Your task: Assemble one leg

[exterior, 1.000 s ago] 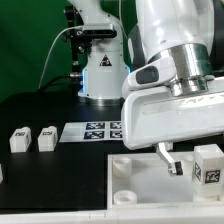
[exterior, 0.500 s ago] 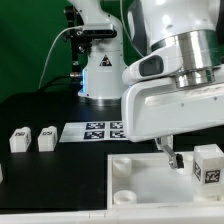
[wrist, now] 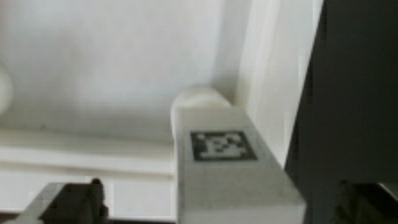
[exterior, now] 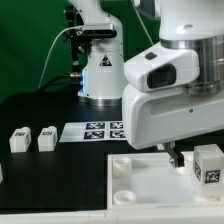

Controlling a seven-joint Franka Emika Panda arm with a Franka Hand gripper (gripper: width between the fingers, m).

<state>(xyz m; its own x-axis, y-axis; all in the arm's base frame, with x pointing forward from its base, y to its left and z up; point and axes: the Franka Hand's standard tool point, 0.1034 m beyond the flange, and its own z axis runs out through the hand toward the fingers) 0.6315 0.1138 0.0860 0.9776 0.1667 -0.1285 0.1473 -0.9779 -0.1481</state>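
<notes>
- The square piece (exterior: pixel 150 188) lies beneath the jaws.
- The leg (wrist: pixel 222 150) rests on it, between the jaws, its tag facing my wrist camera.
- My gripper (wrist: pixel 222 203) is spread wide and holds nothing; neither of the fingers (wrist: pixel 77 200) touches the leg.
- I judge this the grasp step: next I lower, centre and close.

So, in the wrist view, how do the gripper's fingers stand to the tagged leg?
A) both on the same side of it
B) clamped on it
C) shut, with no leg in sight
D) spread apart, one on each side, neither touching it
D: the gripper is open, its fingers sit far apart, and the leg lies in the gap with space on both sides.
</notes>
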